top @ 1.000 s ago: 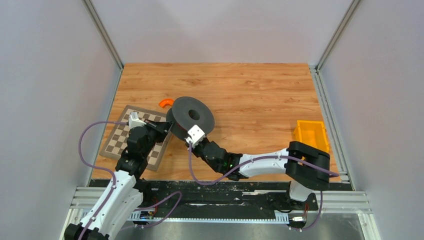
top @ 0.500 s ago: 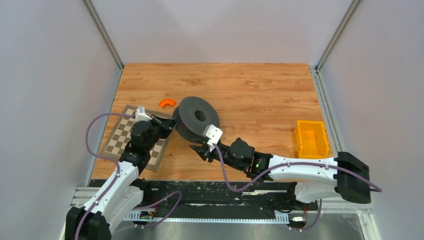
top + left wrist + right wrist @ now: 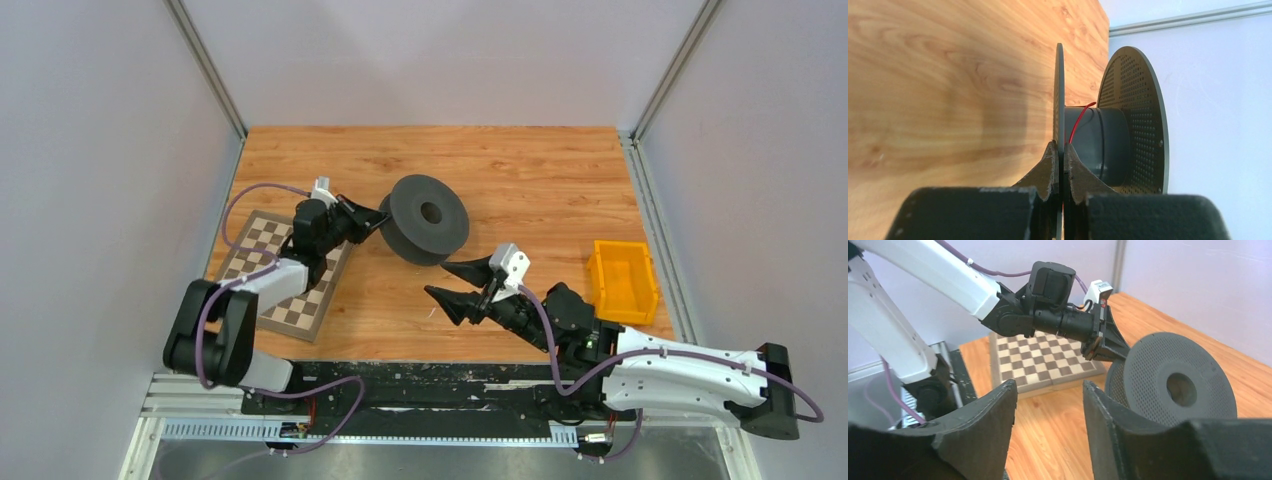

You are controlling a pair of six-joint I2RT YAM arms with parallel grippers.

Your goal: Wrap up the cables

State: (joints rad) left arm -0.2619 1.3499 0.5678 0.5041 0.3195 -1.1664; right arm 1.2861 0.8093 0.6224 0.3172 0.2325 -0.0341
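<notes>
Table (image 3: 520, 170): light wood planks.
Left side: chessboard (image 3: 255, 245), lying flat.
Right edge: orange bin (image 3: 622, 280), standing open-topped.
Middle: black spool (image 3: 430, 218), tilted; held up off the table by the left gripper.

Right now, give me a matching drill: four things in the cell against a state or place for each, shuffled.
Things:
1. left tool
2. right tool
3. red wire
4. orange bin

States or places:
A. open, holding nothing
B. between the two flanges, by the hub
C. shut on one flange of the spool
D. far right in the top view

Pairs: 1-C, 2-A, 3-B, 4-D
</notes>
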